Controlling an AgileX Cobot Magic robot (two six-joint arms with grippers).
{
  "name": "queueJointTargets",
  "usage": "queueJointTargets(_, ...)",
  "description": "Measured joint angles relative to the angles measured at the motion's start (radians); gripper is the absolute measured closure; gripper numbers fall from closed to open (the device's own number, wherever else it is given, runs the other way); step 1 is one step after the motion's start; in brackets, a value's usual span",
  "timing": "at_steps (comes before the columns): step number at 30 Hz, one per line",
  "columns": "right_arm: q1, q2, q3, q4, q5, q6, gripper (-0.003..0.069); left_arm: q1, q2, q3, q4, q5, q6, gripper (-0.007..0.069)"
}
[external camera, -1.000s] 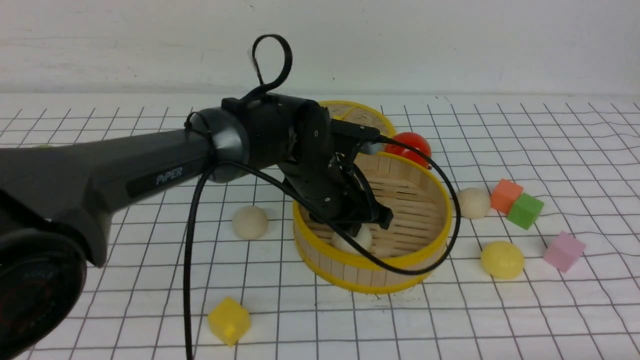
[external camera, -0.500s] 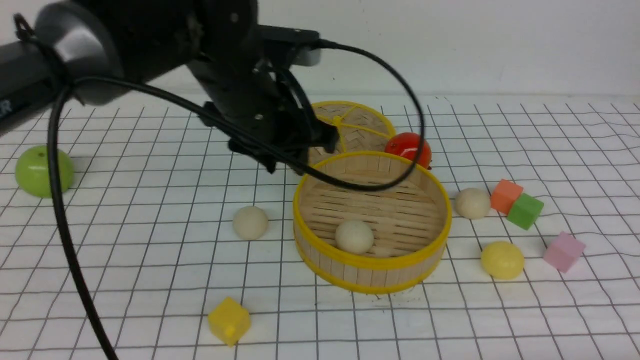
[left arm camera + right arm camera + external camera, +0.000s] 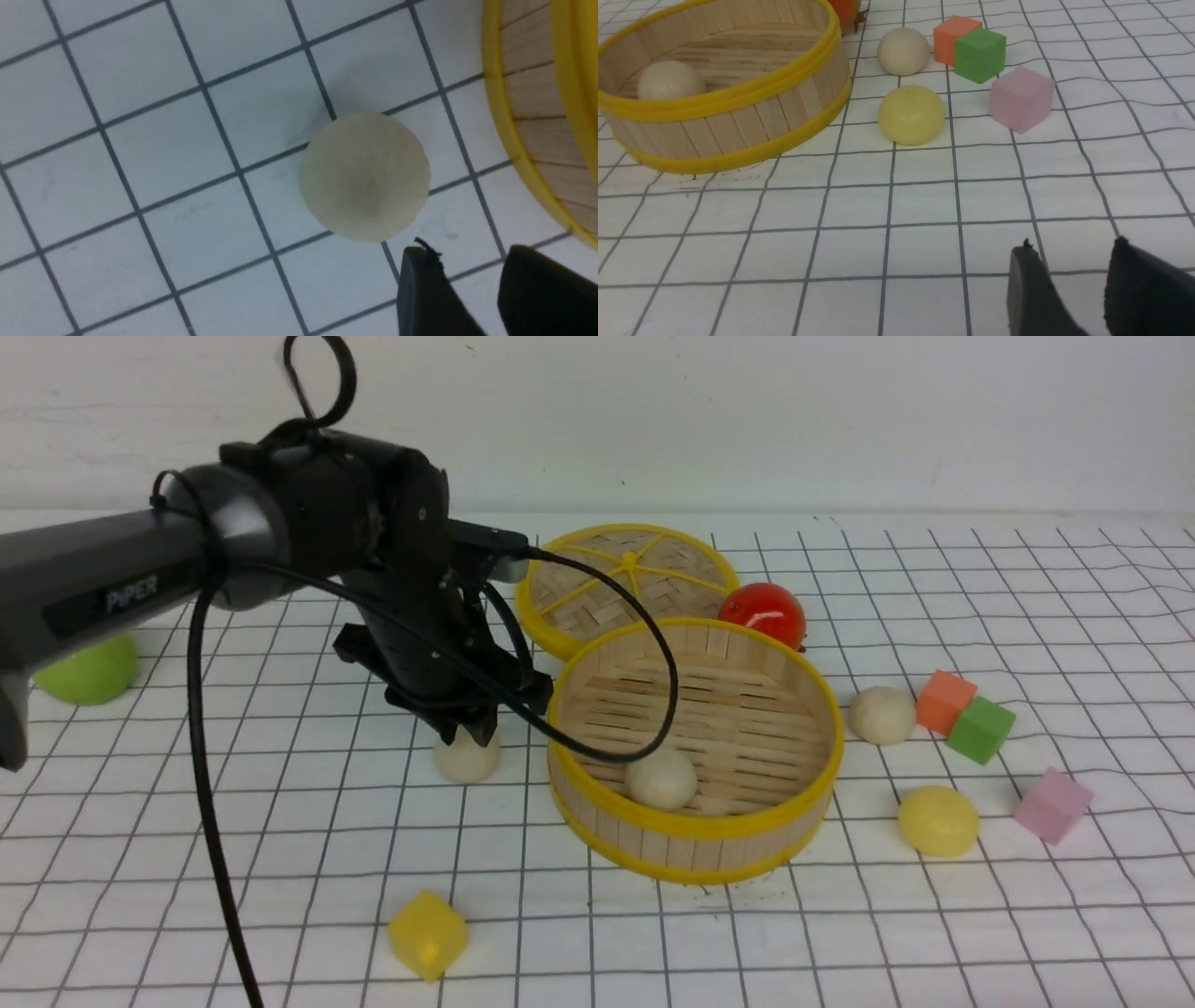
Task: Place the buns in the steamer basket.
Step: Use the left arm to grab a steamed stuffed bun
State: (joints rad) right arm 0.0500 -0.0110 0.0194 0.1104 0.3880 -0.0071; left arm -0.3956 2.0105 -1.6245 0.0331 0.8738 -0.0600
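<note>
The steamer basket (image 3: pixel 691 835) stands mid-table with one cream bun (image 3: pixel 661 777) on its slatted floor. A second cream bun (image 3: pixel 467 761) lies on the table just left of the basket. My left gripper (image 3: pixel 467 730) hangs right above it, open and empty; in the left wrist view the bun (image 3: pixel 364 177) lies just beyond the gripper (image 3: pixel 467 252), with the basket wall (image 3: pixel 537 116) beside it. A third cream bun (image 3: pixel 882 714) and the pale yellow bun (image 3: pixel 938 819) lie right of the basket. My right gripper (image 3: pixel 1071 249) is open and empty, low over the table, short of the yellow bun (image 3: pixel 911 114).
The woven lid (image 3: pixel 627 581) and a red tomato (image 3: pixel 763 609) lie behind the basket. Orange (image 3: pixel 945 700), green (image 3: pixel 980 730) and pink (image 3: pixel 1052 805) cubes sit at the right. A yellow cube (image 3: pixel 428 933) is at the front and a green apple (image 3: pixel 89 670) far left.
My left gripper left a cream bun in the basket, rose out of it, swung left and came down over the cream bun beside the basket.
</note>
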Motion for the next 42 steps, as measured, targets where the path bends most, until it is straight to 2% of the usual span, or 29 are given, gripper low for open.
queueJointTargets(11,0.000,0.000,0.000,0.000,0.000,0.000,0.0418,0.000,0.024,0.000,0.054,-0.102,0.003,0.0354)
queueJointTargets(35,0.000,0.000,0.000,0.000,0.000,0.000,0.0418,0.000,0.080,0.000,0.065,-0.128,-0.014,0.0357)
queueJointTargets(38,0.000,0.000,0.000,0.000,0.000,0.000,0.0418,0.000,0.080,0.000,0.065,-0.128,-0.015,0.0390)
queueJointTargets(40,0.000,0.000,0.000,0.000,0.000,0.000,0.0418,0.000,0.085,0.000,0.068,-0.131,-0.015,0.0442)
queueJointTargets(41,0.000,0.000,0.000,0.000,0.000,0.000,0.0418,0.000,0.088,0.000,0.073,-0.132,-0.015,0.0477)
queueJointTargets(42,0.000,0.000,0.000,0.000,0.000,0.000,0.0418,0.000,0.098,0.000,0.088,-0.135,-0.015,0.0547)
